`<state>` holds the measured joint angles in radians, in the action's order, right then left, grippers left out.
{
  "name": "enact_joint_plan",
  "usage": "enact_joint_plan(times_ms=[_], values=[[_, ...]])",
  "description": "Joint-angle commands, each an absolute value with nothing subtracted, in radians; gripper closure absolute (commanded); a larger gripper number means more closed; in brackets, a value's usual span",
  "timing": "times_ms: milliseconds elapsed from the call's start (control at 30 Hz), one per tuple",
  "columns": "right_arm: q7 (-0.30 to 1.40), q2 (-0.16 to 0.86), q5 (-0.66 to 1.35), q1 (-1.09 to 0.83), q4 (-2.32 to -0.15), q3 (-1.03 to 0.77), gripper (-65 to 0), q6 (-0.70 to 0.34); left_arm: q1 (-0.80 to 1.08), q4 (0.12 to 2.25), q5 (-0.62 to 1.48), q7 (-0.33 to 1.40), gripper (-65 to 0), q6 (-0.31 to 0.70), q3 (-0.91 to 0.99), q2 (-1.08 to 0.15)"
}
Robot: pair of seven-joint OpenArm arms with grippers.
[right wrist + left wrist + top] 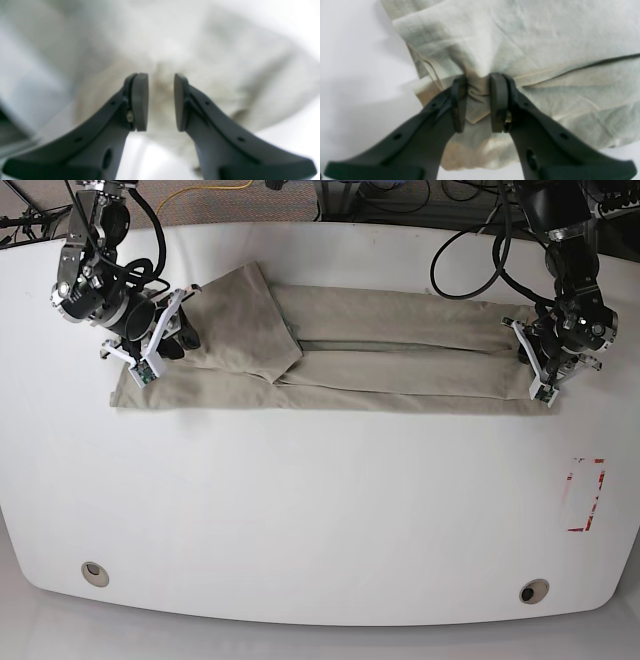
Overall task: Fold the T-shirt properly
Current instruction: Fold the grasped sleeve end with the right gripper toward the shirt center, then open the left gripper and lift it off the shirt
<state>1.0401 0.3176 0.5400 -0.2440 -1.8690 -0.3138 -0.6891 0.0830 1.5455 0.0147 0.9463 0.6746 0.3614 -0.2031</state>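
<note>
Roughly midway, by my reading. White counter (320, 510) carries the T-shirt (400, 350), lying as a long narrow band across the far half; sides and one sleeve look folded inward already. Lengthwise folds are left. Left gripper (477, 102) has its jaws clenched on a bunched bit of cloth at one end. Right gripper (161, 102) sits at the other end with cloth between its jaws; view blurred, grip uncertain.

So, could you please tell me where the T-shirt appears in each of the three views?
Left wrist: the T-shirt fills the upper right, a bunch of it pinched in the left gripper.
Right wrist: blurred cloth behind and between the right gripper.
Base: a long folded band across the table's far half.
Shared landmark: the white table.
</note>
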Motion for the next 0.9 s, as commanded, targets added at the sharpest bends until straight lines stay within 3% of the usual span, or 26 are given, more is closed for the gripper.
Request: enact_joint_plan(times_ms=[0,100,167,333,433,700,867], values=[[1.027,0.308,0.498,-0.208,-1.827,-0.312,-16.2,-0.698,0.11,1.563,-0.019,1.04,-14.7,0.698,0.354,-0.185],[0.995,0.269,0.415,-0.176,-1.765,-0.308,-16.2,-0.698,0.113,1.618,-0.019,1.041,-17.2,0.698,0.354,-0.182],[0.947,0.245,0.351,-0.159,-1.725,-0.308,-16.3,-0.698,0.113,1.649,-0.019,1.041,-22.8,0.698,0.354,-0.163],[0.888,0.216,0.228,-0.13,-1.661,-0.306,-16.5,-0.698,0.113,1.738,-0.019,1.041,-44.0,0.698,0.395,-0.13],[0.886,0.213,0.214,-0.124,-1.658,-0.306,-16.5,-0.698,0.111,1.776,-0.004,1.041,-52.8,0.698,0.444,-0.114],[0.886,0.214,0.214,-0.12,-1.653,-0.306,-16.5,-0.698,0.108,1.791,0.173,1.043,-53.3,0.698,0.578,-0.12],[0.888,0.214,0.208,-0.12,-1.653,-0.306,-16.5,-0.698,0.104,1.699,0.32,1.081,-53.3,0.698,0.625,-0.191]])
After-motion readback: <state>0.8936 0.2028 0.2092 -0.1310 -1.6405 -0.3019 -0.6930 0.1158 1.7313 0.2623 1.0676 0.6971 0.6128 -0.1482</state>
